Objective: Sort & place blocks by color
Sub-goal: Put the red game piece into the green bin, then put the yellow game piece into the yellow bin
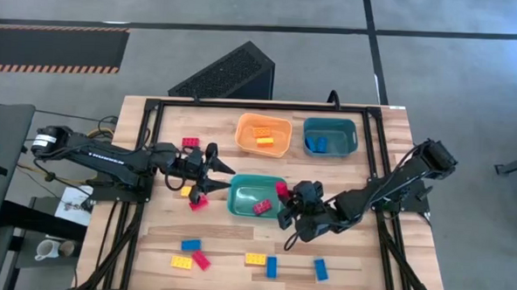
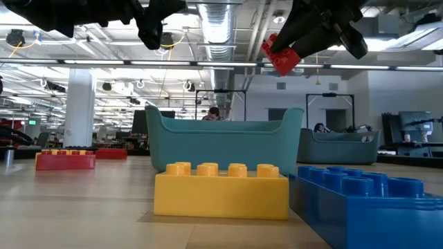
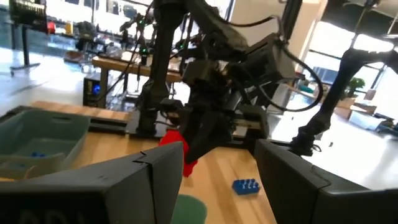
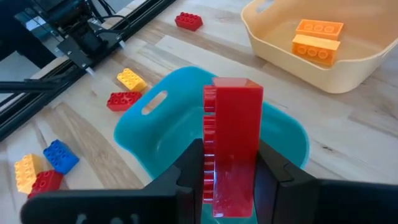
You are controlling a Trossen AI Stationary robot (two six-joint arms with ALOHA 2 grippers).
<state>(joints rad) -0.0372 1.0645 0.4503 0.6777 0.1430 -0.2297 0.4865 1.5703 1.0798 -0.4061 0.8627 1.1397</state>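
Nearest the low camera we see a yellow block (image 2: 221, 190) in the lower centre of that frame and a blue block (image 2: 374, 200) at its lower right, both resting on the tabletop (image 2: 76, 207).

In the high view a loose row of blocks lies along the lower part of the frame: a blue block with a yellow and red pair (image 1: 191, 258) at lower left, and a yellow and blue pair (image 1: 263, 262) and a lone blue one (image 1: 321, 269) at lower centre.

Above these, at centre, stands the teal bin (image 1: 243, 193) with one red block (image 1: 261, 206) inside. Our right gripper (image 1: 284, 199) hangs at that bin's right edge, its fingers clamped on a raised red block (image 4: 231, 143) held on end above the bin.

Our left gripper (image 1: 212, 171) sits just left of the teal bin, fingers apart and holding nothing, with a few red and yellow blocks (image 1: 192, 194) lying near it.

Farthest, in the upper centre, the orange bin (image 1: 278, 127) holds orange-yellow blocks (image 1: 263, 136), and the second teal bin (image 1: 340, 127) to its right holds blue blocks (image 1: 316, 144).
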